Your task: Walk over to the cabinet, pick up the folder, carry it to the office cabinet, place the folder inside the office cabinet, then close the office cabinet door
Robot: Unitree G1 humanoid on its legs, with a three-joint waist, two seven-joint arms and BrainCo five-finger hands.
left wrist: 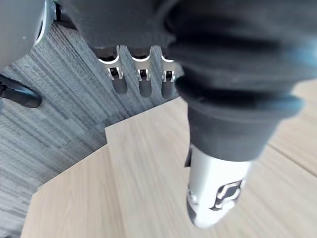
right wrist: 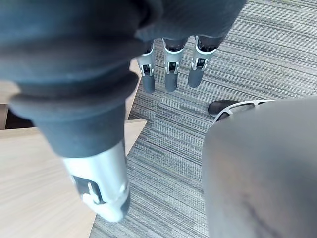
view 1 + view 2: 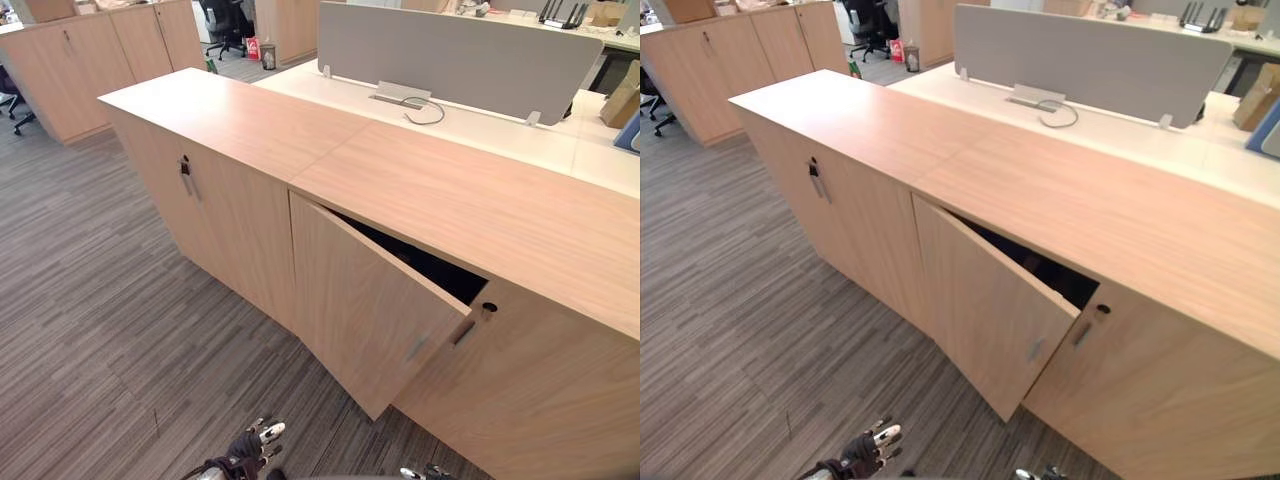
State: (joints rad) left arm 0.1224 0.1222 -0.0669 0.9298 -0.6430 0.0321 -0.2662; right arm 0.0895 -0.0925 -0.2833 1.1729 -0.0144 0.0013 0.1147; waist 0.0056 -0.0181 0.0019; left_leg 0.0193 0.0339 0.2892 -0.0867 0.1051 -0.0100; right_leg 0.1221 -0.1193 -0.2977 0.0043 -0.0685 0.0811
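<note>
A long light-wood office cabinet (image 3: 430, 190) stands in front of me. One of its doors (image 3: 370, 310) hangs ajar, swung out towards me on hinges at its left edge. Behind the door's top edge is a dark gap (image 3: 420, 262), and whatever is inside stays hidden. My left hand (image 3: 250, 445) hangs low over the carpet before the door, fingers (image 1: 141, 79) straight, holding nothing. My right hand (image 3: 425, 472) is low at the bottom edge, its fingers (image 2: 171, 69) relaxed and empty too.
A closed door with a handle (image 3: 186, 175) lies to the left of the ajar one. Behind the cabinet is a white desk with a grey divider screen (image 3: 450, 55). More wood cabinets (image 3: 70, 60) stand at the far left. Striped grey carpet (image 3: 90, 330) stretches left.
</note>
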